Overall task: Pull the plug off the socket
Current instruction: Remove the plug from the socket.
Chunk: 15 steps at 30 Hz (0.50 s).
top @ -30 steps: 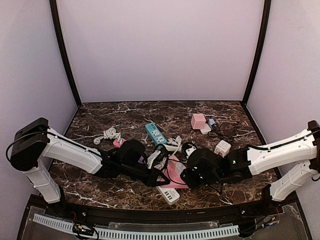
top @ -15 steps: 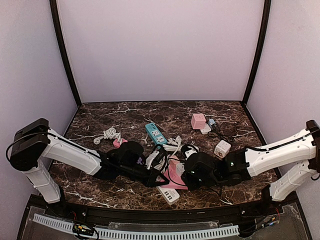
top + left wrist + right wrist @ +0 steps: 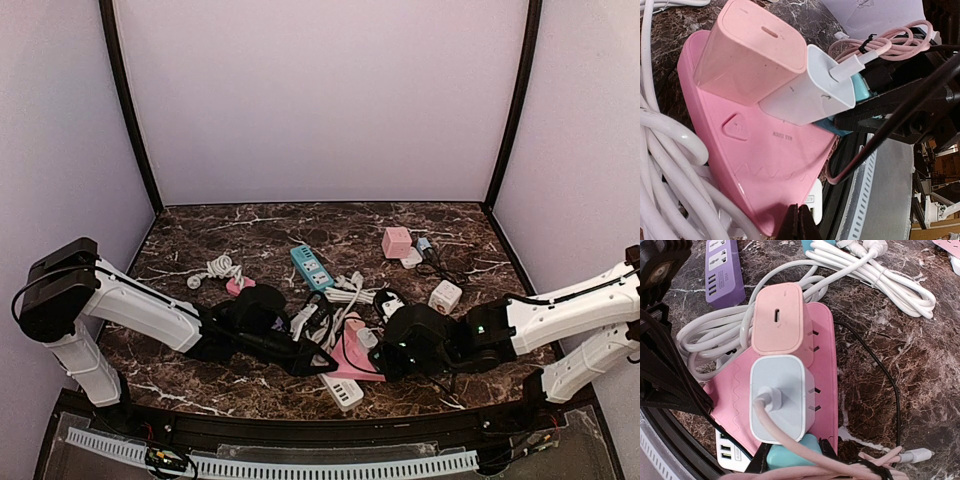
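Left claw (image 3: 799, 222), tips together, seems to pin the edge of the pink socket strip (image 3: 765, 170) directly beneath it, while the white plug (image 3: 781, 396) sits seated just ahead of the right claw (image 3: 792, 457), which is slightly open; next, I judge, it must clamp the plug and pull straight off.

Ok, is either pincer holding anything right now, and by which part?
Cannot be told for sure. The right pincer straddles a teal piece below the white charger; the left pincer looks closed at the edge of the pink socket.
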Available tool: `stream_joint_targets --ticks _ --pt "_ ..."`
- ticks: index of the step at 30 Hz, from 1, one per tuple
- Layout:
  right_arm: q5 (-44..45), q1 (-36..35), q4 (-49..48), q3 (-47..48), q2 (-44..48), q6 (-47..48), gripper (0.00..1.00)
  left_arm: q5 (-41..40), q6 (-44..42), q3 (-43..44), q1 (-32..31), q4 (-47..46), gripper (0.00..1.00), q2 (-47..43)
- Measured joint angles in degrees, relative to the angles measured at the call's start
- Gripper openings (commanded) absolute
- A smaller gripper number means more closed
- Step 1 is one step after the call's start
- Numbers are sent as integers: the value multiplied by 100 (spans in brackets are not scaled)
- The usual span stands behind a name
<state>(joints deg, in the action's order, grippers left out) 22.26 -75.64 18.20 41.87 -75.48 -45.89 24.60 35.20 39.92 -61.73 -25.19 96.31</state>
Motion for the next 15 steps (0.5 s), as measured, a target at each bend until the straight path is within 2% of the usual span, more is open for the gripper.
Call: stream_joint_targets --ticks 7,15 --pt "61 -11 90 103 -116 52 0 2 0 76 -7 28 3 13" --pt "546 -306 710 634 -555 22 0 7 -7 186 -7 168 3 48"
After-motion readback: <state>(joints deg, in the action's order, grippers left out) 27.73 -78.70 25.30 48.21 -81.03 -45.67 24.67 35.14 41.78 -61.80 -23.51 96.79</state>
